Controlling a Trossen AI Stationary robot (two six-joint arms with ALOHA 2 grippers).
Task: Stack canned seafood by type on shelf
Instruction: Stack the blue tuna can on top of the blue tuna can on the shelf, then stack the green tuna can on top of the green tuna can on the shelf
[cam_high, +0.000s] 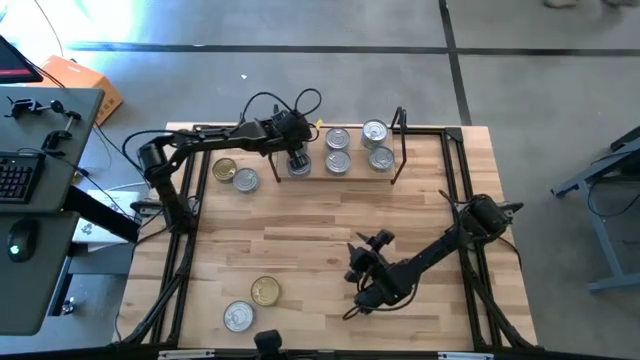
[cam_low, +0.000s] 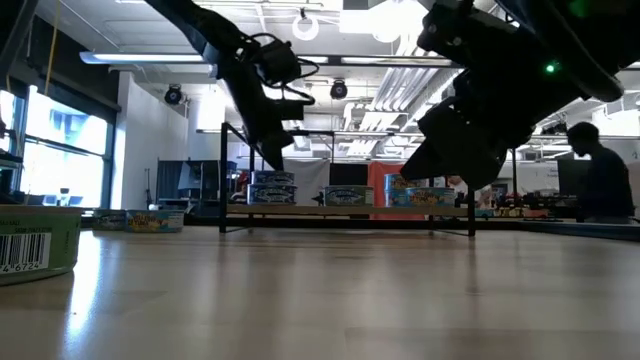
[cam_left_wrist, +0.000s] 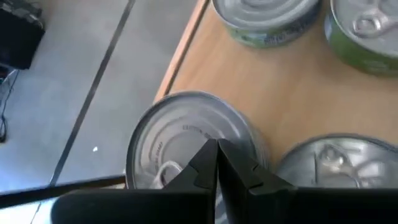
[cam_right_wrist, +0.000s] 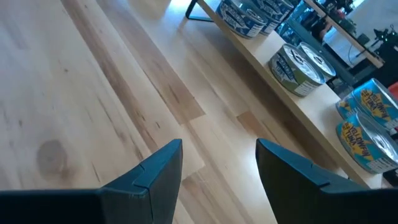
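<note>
In the high view we see the shelf (cam_high: 352, 172) along the upper edge of the table (cam_high: 320, 225), right of center. On it stand six silver-lidded tins (cam_high: 338, 139), four in a cluster and two at its left end. The left gripper (cam_high: 297, 160) hangs over one of the left-end tins (cam_high: 299, 167); in the left wrist view its fingers (cam_left_wrist: 233, 168) are pressed together, closed on nothing, just above the lid (cam_left_wrist: 186, 140).

Two more tins lie on the table left of the shelf, one gold-lidded (cam_high: 224, 169) and one silver (cam_high: 245, 180). Another pair sits at the lower left, gold (cam_high: 265, 291) above silver (cam_high: 238, 316).

The right gripper (cam_high: 362, 262) hovers over bare wood at lower center, jaws apart and empty.
</note>
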